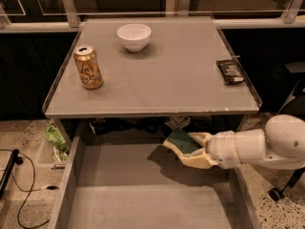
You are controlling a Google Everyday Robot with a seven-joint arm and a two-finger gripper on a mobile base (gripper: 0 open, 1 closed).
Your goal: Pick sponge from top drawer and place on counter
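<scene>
Camera view: gripper in from the right over the open top drawer, fingers clamped on sponge, green face up. Sponge's clear of drawer floor, shadow beneath, just below front edge of counter. Up on counter: can at left, bowl at back, black packet by right rim.

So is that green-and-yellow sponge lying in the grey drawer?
No, lifted: the gripper, over the drawer, clamps the sponge; its shadow on the floor beneath.
</scene>
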